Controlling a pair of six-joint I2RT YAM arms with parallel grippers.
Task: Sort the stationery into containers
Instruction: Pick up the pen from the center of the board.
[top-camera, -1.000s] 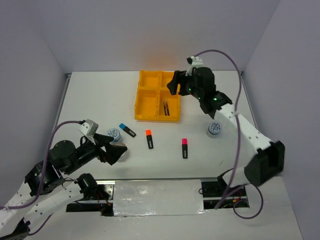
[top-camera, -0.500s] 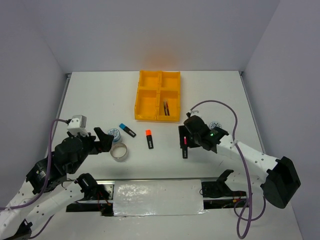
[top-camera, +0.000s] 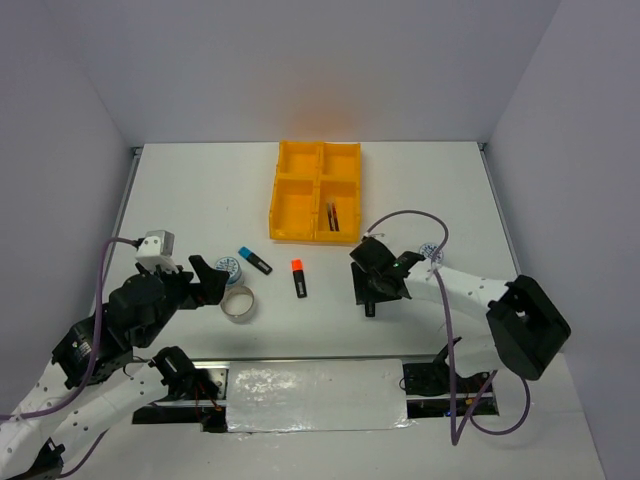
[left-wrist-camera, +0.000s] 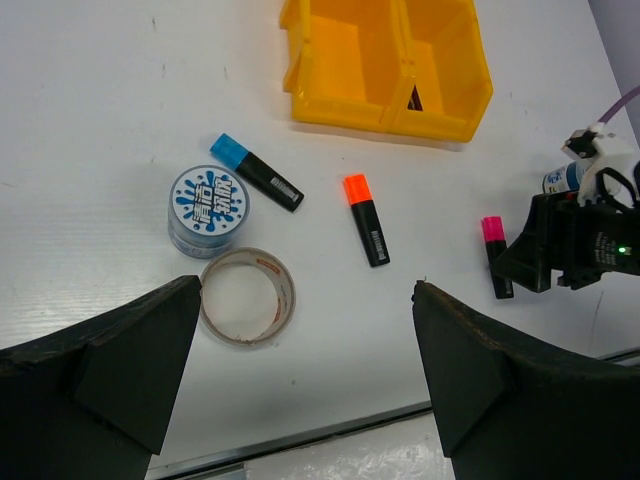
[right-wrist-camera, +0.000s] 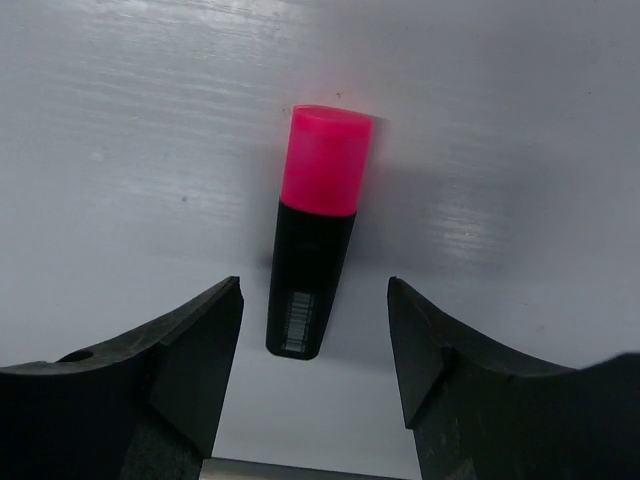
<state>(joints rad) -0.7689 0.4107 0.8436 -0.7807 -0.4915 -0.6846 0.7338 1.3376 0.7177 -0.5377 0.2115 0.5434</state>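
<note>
Right wrist view: spread right claw (right-wrist-camera: 313, 310) straddled the pink highlighter (right-wrist-camera: 322, 190), flat on the counter (right-wrist-camera: 120, 120).
Pickup step; next, likely a pinch, lift and carry to the yellow tray (top-camera: 317, 180).

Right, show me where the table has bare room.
Bare: left of the tray to the table edge, and right of it up to the far corner. Crowded: the near strip, from blue-white roll and tape ring to the pink highlighter.
</note>
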